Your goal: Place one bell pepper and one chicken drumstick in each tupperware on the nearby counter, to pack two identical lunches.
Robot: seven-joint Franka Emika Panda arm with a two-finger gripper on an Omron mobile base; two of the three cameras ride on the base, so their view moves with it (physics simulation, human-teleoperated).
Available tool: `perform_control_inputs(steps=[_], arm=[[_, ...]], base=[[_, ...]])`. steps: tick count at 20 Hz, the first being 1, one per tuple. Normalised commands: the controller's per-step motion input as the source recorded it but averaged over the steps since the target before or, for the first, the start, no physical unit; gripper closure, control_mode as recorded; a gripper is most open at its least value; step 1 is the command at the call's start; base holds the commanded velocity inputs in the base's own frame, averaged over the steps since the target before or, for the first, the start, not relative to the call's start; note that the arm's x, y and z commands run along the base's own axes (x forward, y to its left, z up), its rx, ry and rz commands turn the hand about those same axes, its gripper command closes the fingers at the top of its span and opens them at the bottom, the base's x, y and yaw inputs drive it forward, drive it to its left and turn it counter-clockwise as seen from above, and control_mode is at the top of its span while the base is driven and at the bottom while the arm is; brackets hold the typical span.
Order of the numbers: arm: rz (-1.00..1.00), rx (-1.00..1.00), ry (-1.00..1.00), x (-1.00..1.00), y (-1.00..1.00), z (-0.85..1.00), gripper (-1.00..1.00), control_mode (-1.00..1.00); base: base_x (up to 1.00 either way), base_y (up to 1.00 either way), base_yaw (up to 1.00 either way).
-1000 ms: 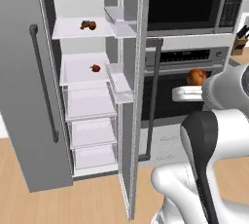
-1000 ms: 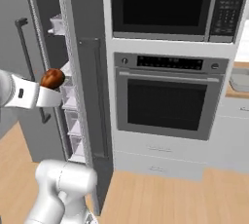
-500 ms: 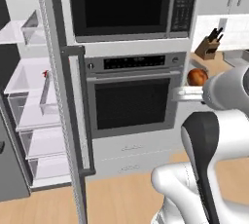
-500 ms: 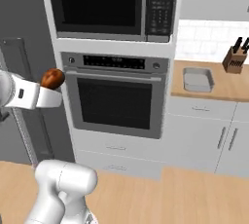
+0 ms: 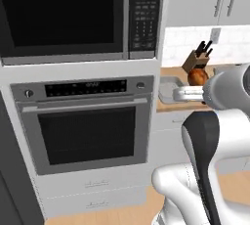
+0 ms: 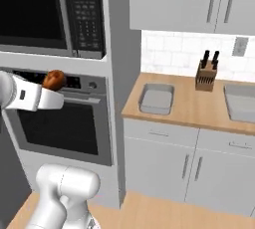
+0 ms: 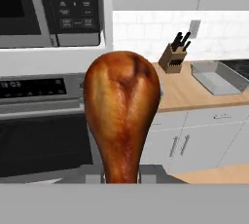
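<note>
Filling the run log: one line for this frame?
gripper: shut on browned chicken drumstick | light-grey rectangular tupperware tubs: both unfilled | wooden counter: ahead

drumstick (image 7: pixel 121 113): browned, upright | tupperware (image 6: pixel 156 98): empty, on counter (image 6: pixel 199 108)

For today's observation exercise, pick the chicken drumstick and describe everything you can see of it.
The chicken drumstick is glossy roasted brown, darker along a central crease. Its fat rounded end points up and it tapers to a narrow end clamped in the shut pincer. It is held upright in the air, in front of the oven, touching nothing else.
</note>
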Motion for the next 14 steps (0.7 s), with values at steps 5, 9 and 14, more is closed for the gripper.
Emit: perform_control_inputs(steps=[5, 9, 14], arm=[[0.00, 0.00, 0.00, 0.00, 0.00, 0.00, 1.00, 1.00], [0.00, 0.00, 0.00, 0.00, 0.00, 0.00, 1.00, 1.00], [0.17, 0.05, 0.03, 0.59, -0.50, -0.46, 1.00, -1.00]], base=[[0.77, -1.00, 0.14], [0.95, -0.97, 0.16], [0.40, -0.37, 0.11]])
